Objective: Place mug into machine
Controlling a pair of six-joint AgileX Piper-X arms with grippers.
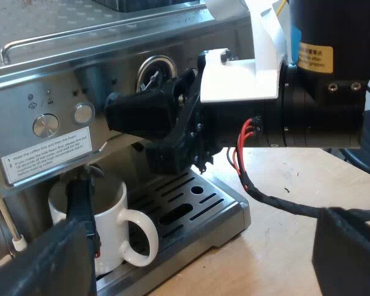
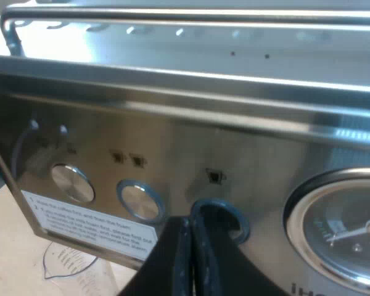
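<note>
A white mug (image 1: 105,225) stands on the drip tray (image 1: 191,206) of the steel espresso machine (image 1: 61,74), under its brew head. The holder's dark handle (image 1: 81,203) with a red end hangs in front of the mug. My left gripper (image 1: 200,246) is open, its fingers spread wide, a short way back from the mug and tray. My right gripper (image 2: 192,225) is shut with nothing held, its tips against a blue-ringed round button (image 2: 225,213) on the front panel. From the left wrist the right gripper (image 1: 120,114) reaches the panel above the mug.
A pressure gauge (image 2: 348,237) sits on the panel beside the pressed button, with two more round buttons (image 2: 139,200) and a printed label (image 2: 86,222) further along. A measuring glass (image 2: 66,262) stands on the wooden table below the panel. A rail (image 1: 80,34) edges the machine's top.
</note>
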